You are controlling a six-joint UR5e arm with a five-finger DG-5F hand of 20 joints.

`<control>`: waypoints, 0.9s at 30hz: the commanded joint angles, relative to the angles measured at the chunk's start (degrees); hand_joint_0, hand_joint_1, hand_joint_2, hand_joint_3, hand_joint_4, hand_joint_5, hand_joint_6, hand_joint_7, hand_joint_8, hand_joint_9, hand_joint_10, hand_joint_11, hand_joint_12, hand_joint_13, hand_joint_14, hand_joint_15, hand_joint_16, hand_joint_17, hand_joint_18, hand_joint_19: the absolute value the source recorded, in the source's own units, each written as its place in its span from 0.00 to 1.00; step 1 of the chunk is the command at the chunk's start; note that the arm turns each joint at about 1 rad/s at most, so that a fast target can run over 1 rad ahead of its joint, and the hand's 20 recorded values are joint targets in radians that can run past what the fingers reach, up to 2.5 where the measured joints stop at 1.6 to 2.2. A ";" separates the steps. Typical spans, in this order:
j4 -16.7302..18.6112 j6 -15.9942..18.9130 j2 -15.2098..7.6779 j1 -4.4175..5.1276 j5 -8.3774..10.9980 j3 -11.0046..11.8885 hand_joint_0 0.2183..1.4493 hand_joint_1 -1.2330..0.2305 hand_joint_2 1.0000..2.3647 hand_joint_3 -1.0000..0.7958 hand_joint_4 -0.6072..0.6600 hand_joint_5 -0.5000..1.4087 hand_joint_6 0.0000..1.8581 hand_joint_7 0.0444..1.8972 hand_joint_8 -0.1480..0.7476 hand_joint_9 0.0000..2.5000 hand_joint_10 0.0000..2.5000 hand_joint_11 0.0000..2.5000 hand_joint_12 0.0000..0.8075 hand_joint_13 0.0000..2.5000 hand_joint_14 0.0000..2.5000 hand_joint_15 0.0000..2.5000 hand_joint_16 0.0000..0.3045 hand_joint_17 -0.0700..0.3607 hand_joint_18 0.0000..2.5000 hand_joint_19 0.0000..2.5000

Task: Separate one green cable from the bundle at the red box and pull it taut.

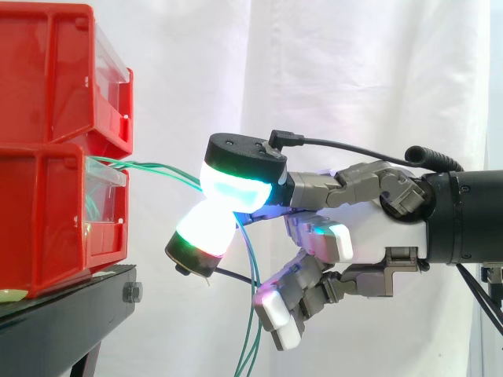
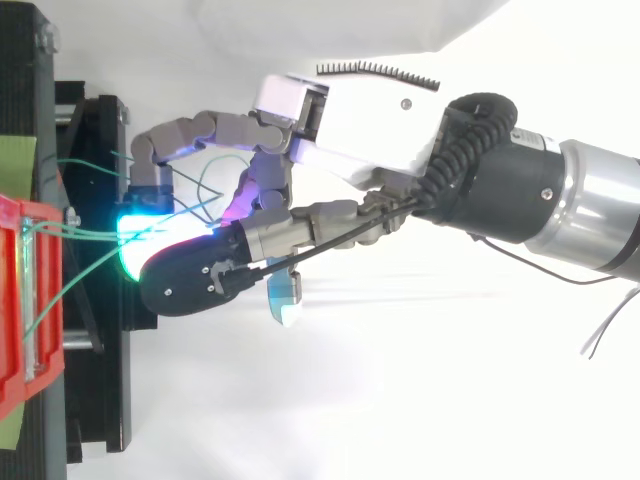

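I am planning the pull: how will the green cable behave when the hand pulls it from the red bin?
Probably floppy: the cable hangs in loose curves below the hand. Likely light: it is thin and sags only slightly from the bin. It may slip, being so thin between the rounded pads pinching it.

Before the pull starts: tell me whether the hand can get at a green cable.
Likely yes: the hand seems to pinch a cable between its pads just off the box, with nothing in the way.
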 commanded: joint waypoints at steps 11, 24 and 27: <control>-0.95 -0.20 0.09 0.11 1.01 0.02 0.47 0.36 0.01 0.39 0.52 0.34 0.27 0.67 0.40 0.73 0.00 0.03 0.56 0.50 0.01 0.24 0.18 0.45 0.42 0.26; -1.04 -6.35 0.09 0.11 1.36 2.04 0.47 0.36 0.01 0.40 0.51 0.34 0.27 0.67 0.41 0.73 0.00 0.05 0.56 0.50 0.01 0.25 0.18 0.45 0.42 0.27; -1.83 -7.05 0.00 0.11 1.45 2.74 0.35 0.44 0.00 0.28 0.54 0.34 0.27 0.67 0.41 0.72 0.00 0.03 0.55 0.50 0.01 0.25 0.20 0.48 0.43 0.25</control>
